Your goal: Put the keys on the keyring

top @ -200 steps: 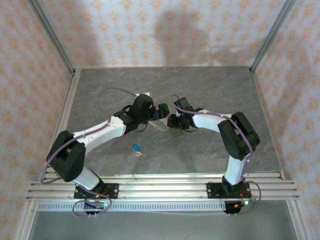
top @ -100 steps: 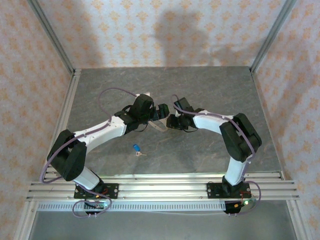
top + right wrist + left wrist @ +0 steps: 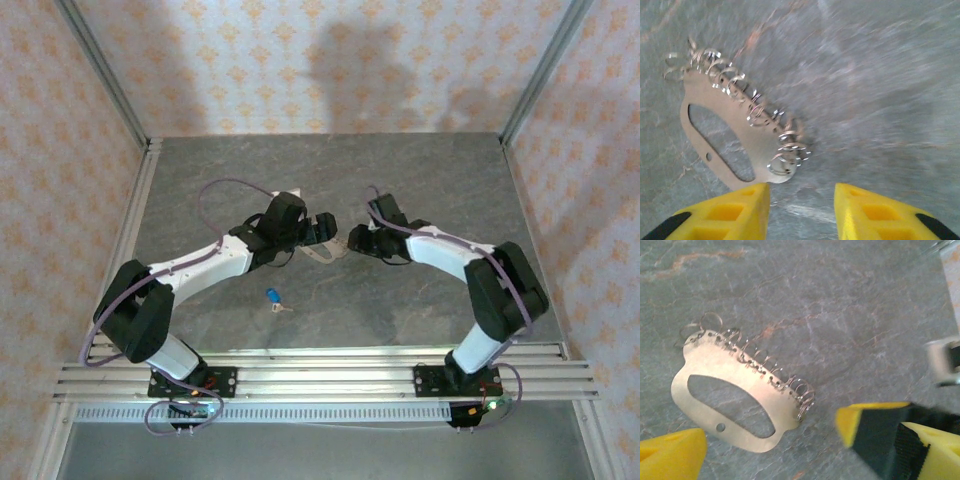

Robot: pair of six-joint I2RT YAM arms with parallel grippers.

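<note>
Both arms are leaning in over the grey stone-patterned counter (image 3: 430, 180), meeting at the keyring (image 3: 740, 375), a flat pale metal plate with an oval cut-out and a row of small wire split rings along one long edge. It is lying flat on the counter between the two of them.

The left end effector (image 3: 767, 435) is hovering with its yellow fingers spread wide, pinching nothing. The right end effector (image 3: 801, 200) is drawing up and away from the ringed end of the plate, its yellow fingers parted with bare counter between them, also pinching nothing. Its view is smeared, so it looks to be on the move.

The tiny key with the bright blue rounded head and short pale blade (image 3: 273, 296) is sitting on its own, well apart from the plate, nearer the arm bases.

My read is that they are setting up to secure the plate first. To do that well, one end effector should be taking the plain edge, away from the wire rings, so those stay free. The plate is thin and flush to the surface, so a fingertip needs to get under a lip, or it is going to skate. Then the free arm should be going for the key by its blue head. Any hole in that head is too small to make out.
</note>
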